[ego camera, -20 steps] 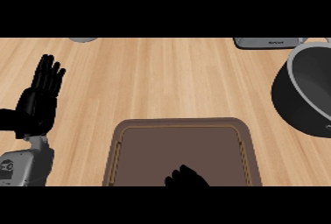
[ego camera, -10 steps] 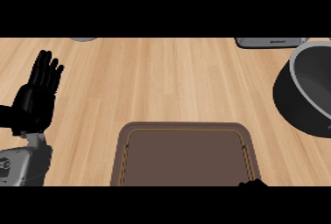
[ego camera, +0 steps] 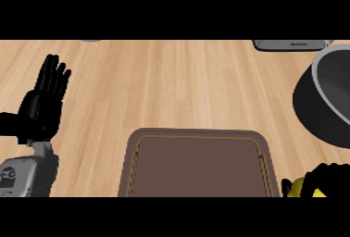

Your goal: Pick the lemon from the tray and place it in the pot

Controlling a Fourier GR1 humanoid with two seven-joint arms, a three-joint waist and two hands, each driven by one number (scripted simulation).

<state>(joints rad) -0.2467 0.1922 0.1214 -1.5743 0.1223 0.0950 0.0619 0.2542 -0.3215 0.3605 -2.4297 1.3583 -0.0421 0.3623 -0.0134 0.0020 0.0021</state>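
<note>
Bare light wooden bench (ego camera: 178, 83) stretches wide between the brown rectangular tray (ego camera: 198, 162) at the lower middle and the big dark round pot (ego camera: 327, 99) at the right edge. A grey flat object (ego camera: 290, 44) sits near the pot's far side. The left hand (ego camera: 44, 99) rests open at the left edge.

— Underneath everything?
— Light wooden counter (ego camera: 178, 78), grain running top to bottom in the view.
— Resting on it?
— Brown tray (ego camera: 198, 164) with rounded corners, low and centred, cut off by the lower edge. Dark pot (ego camera: 327, 99) at the right side, grey inside, only partly in view.
— Along the far edge?
— Grey object (ego camera: 290, 44) at upper right, too cropped to name, and a small grey sliver (ego camera: 90, 40) at upper left.
</note>
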